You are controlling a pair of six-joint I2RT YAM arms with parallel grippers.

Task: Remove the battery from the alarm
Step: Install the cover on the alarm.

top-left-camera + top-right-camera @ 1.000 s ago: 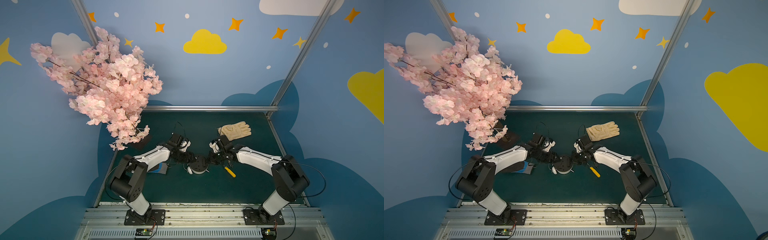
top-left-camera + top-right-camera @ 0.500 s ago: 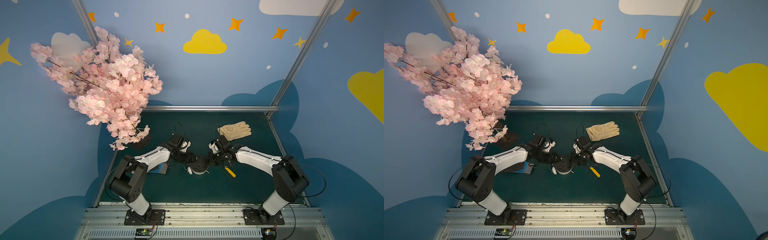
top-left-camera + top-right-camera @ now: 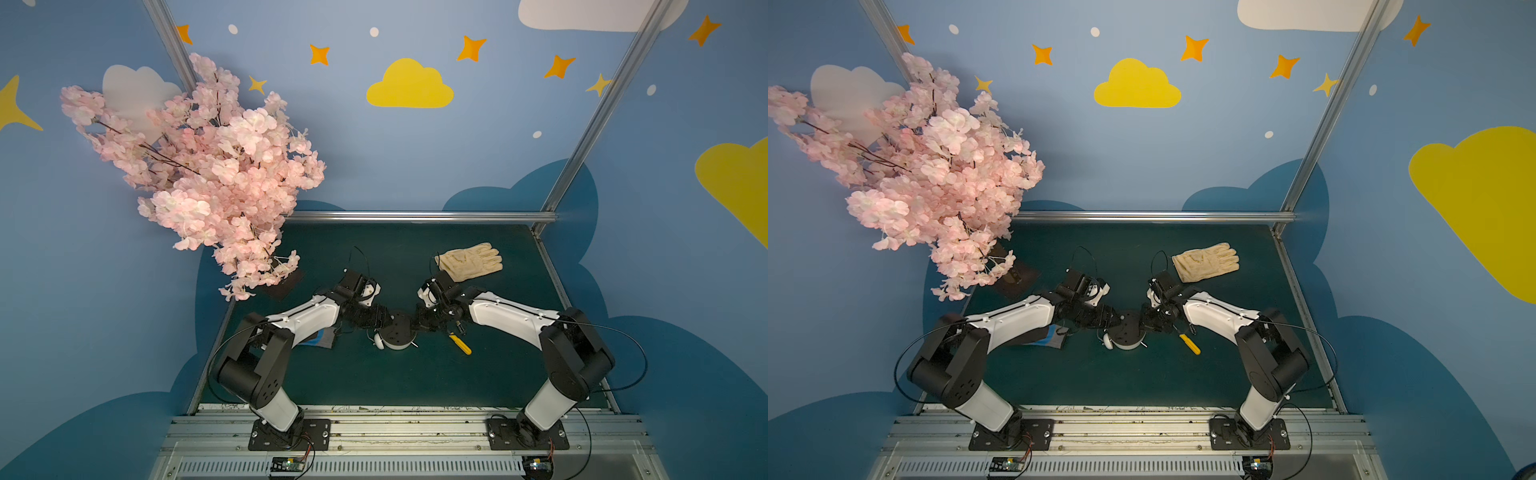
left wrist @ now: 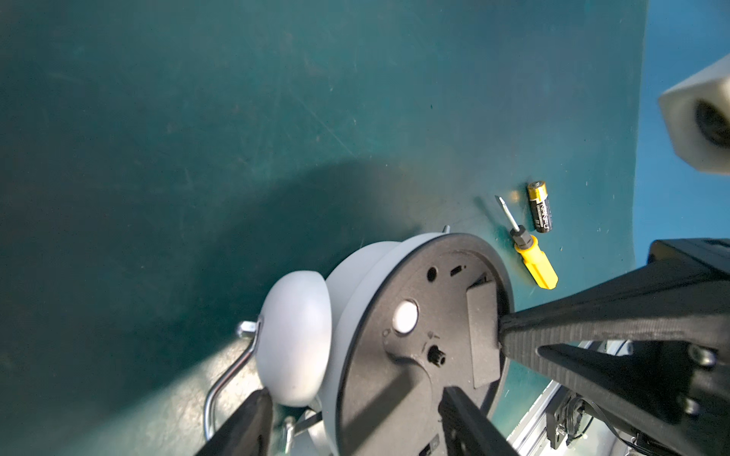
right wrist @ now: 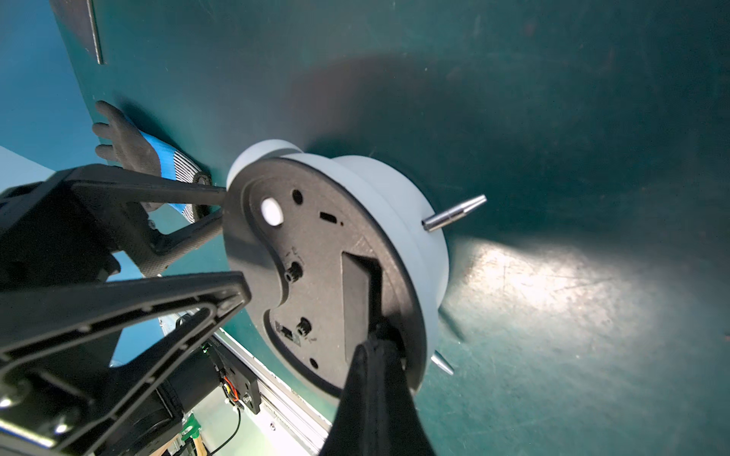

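Barely any motion vs 1 s ago: right arm crept a hair toward the alarm (image 3: 398,336); left arm, alarm and loose bits are in the same spots. Alarm lies face-down mid-mat (image 3: 374,386), dark back panel (image 5: 316,252) up, bell (image 4: 294,339) and wire handle (image 4: 229,375) on the left arm's side, metal feet (image 5: 454,213) sticking out sideways. Battery (image 4: 540,206) is out of the alarm: flat on the mat, black w/ gold end, just beside the screwdriver (image 4: 535,268) shaft and roughly parallel to it, not touching as far as I can see. Both sit near the alarm's rim on the right arm's side but apart from it. Battery too small to pick out in top views; the screwdriver's yellow handle shows in both. Left gripper (image 4: 355,391): jaws spread, one finger by the bell, the other over the back panel, so it straddles the alarm's edge; can't tell if either finger actually presses. Right gripper (image 5: 375,351): jaws pressed together, nothing between them, joined tip sitting on the rectangular flap (image 5: 355,300) at the panel's rim. Flap looks a bit lifted at one end w/ a dark gap next to it, not sure. Beige glove (image 3: 471,259) lies at the back behind the right arm, well apart. Grey-blue glove (image 5: 154,158) on the mat under the left forearm. Pink blossom branch (image 3: 199,166) overhangs the back-left corner.
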